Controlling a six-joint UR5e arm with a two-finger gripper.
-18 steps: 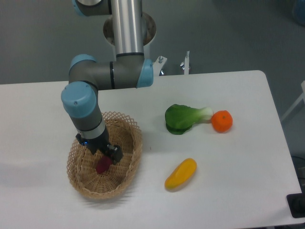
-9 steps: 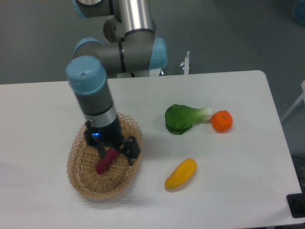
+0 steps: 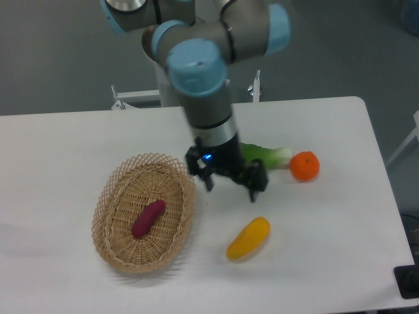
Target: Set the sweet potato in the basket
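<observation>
The magenta-purple sweet potato (image 3: 148, 218) lies by itself on the floor of the tan wicker basket (image 3: 109, 241), at the left of the table. My gripper (image 3: 230, 188) hangs to the right of the basket, above the bare tabletop between the basket's rim and the yellow vegetable. Its two dark fingers stand apart with nothing between them, so it is open. The arm's wrist hides part of the green leafy vegetable behind it.
A yellow curved vegetable (image 3: 249, 238) lies just below and right of the gripper. A green leafy vegetable (image 3: 265, 155) and a round orange fruit (image 3: 304, 166) sit right of the arm. The table's right edge runs near x 600.
The gripper has let go of the sweet potato, risen out of the basket and swung right to hang over the table. The sweet potato stays in the basket.
</observation>
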